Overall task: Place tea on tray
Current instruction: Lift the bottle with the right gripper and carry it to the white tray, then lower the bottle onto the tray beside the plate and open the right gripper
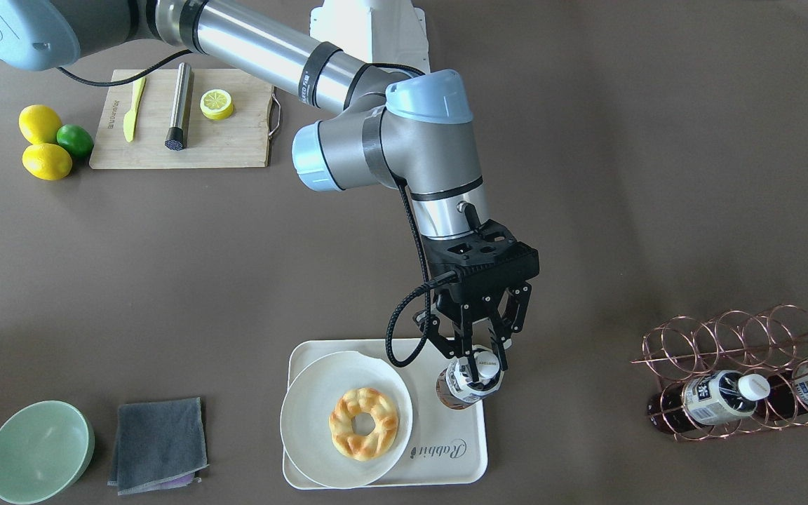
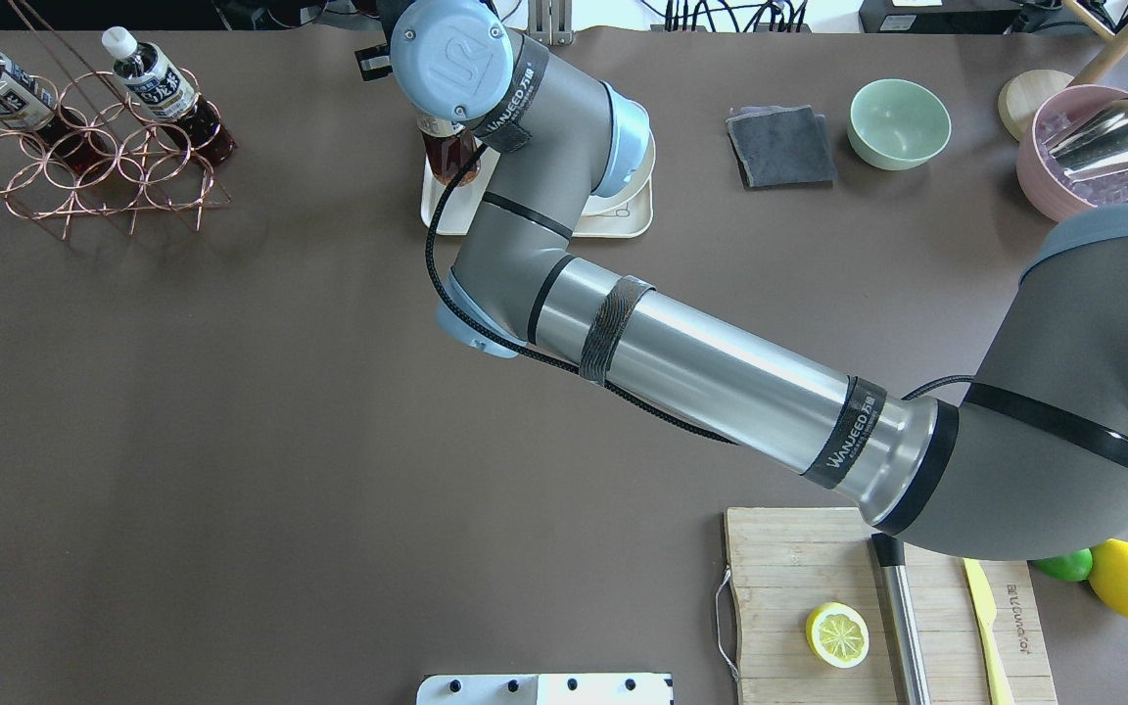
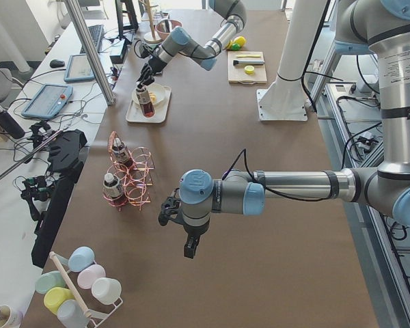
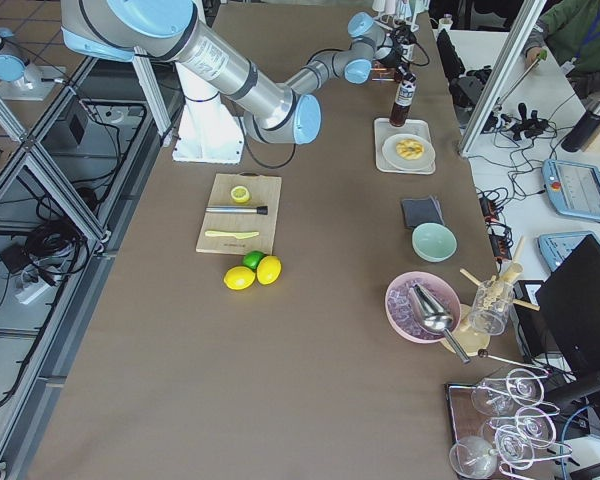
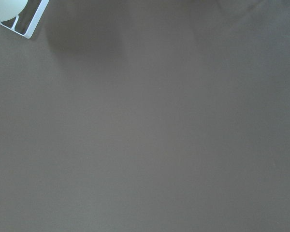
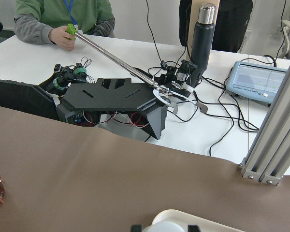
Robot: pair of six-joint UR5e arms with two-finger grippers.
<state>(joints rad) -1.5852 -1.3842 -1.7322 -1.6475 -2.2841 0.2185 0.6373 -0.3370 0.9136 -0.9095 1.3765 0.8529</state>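
At the two o'clock corner of the tray (image 1: 446,449), seen from the front-facing camera, the right fingers (image 1: 460,344) are clamped on the upper part of the tea (image 1: 461,384). The bottle is upright over bare tray, but I cannot tell whether its base rests there. Letting go before it bears weight could topple the tall bottle onto the white plate (image 1: 306,414) at its nine o'clock, or over the rim close at three. Dragging the cap on withdrawal would do likewise. The left fingers (image 3: 168,210) hang well apart; whether they are wide or narrow, I cannot tell.

The brown surface (image 1: 165,280) carries a cutting board (image 1: 236,133) at eleven o'clock, a copper rack (image 1: 734,337) with two more bottles at three, and a green bowl (image 1: 39,449) and grey cloth (image 1: 158,435) at nine. Beyond is a white desk (image 6: 24,60) with a person's hand (image 6: 63,37).
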